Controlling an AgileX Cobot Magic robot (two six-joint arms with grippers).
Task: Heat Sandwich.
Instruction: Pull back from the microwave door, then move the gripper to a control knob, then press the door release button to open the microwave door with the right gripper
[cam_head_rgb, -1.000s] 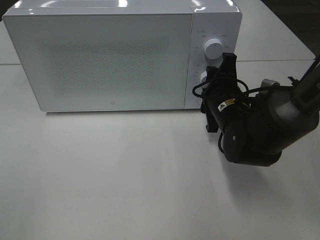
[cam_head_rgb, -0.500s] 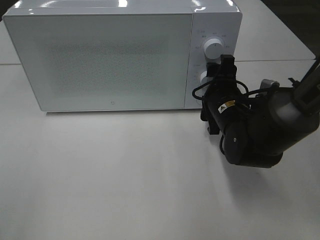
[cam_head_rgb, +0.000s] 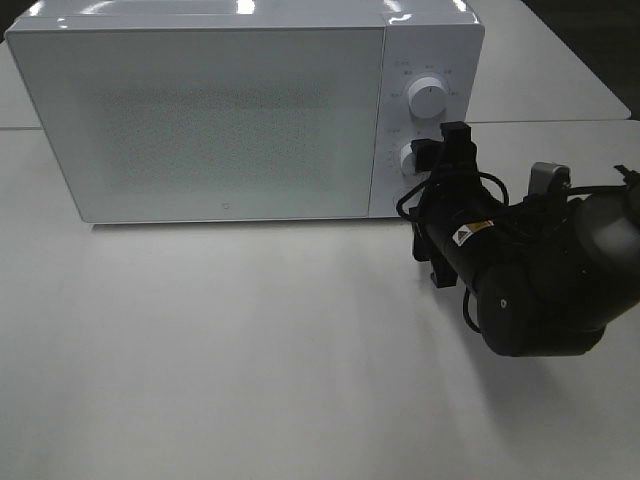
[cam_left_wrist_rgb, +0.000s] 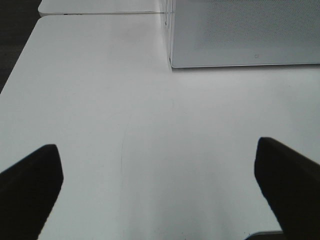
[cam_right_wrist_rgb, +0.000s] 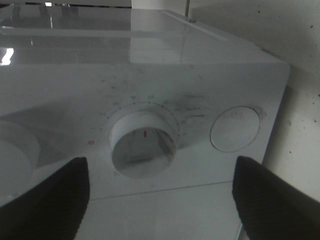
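Right, starting at the right gripper (cam_head_rgb: 437, 146). In the overhead frame it sits right of centre, nosed up to the control panel (cam_head_rgb: 425, 60) of the microwave (cam_head_rgb: 230, 110). Its tips are at the lower knob (cam_head_rgb: 409, 157). On my right wrist feed the two dark fingers (cam_right_wrist_rgb: 47, 200) stand wide apart with that knob (cam_right_wrist_rgb: 143, 145) centred between them. Pale panel shows on both sides. Nothing is gripped, and I can make out no contact. A small red tick shows on the knob face.

The bulky black arm (cam_head_rgb: 540, 290) trails from the gripper toward the lower right of the overhead frame.

The left gripper (cam_left_wrist_rgb: 157, 147) is outside the overhead frame. On its wrist feed both fingers (cam_left_wrist_rgb: 30, 185) are spread wide over bare white table (cam_left_wrist_rgb: 150, 100) with nothing between them. The microwave's front corner (cam_left_wrist_rgb: 172, 62) lies ahead of it, well apart.

The sandwich shows on none of my three feeds. The microwave door (cam_head_rgb: 200, 110) fills the upper left of the overhead frame, shut, and its speckled panel lets nothing show through. I cannot tell where the sandwich is, which way it points, or how its long axis runs.

Counts:
- one microwave
- two knobs, the upper knob (cam_head_rgb: 427, 98) above the lower
- one flat round disc (cam_right_wrist_rgb: 235, 128) just beside the lower knob, toward the panel's end
- two grippers, four fingers in all
- one arm in the overhead frame
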